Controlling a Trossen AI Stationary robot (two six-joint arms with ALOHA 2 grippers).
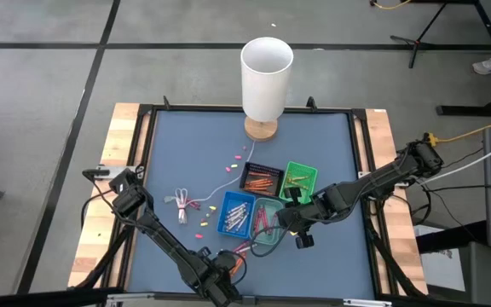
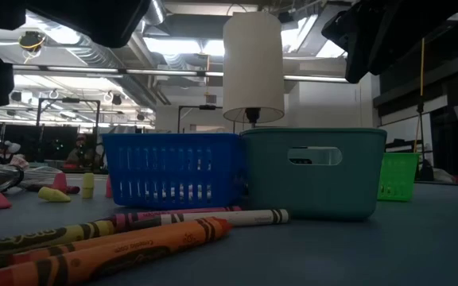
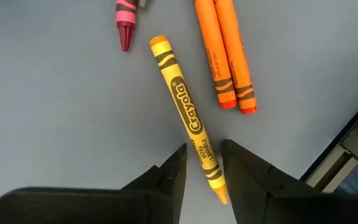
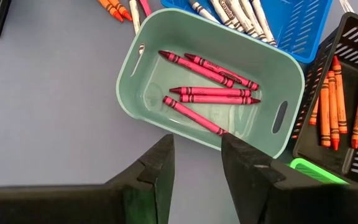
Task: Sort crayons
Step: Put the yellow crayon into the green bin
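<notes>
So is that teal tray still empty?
No, the right wrist view shows several red crayons lying inside the teal tray.

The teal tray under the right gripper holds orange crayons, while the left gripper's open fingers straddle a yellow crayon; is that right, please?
Not quite: the teal tray holds red crayons, as the right wrist view shows. The rest stands: the right gripper hangs over it and the left gripper straddles the yellow crayon.
</notes>
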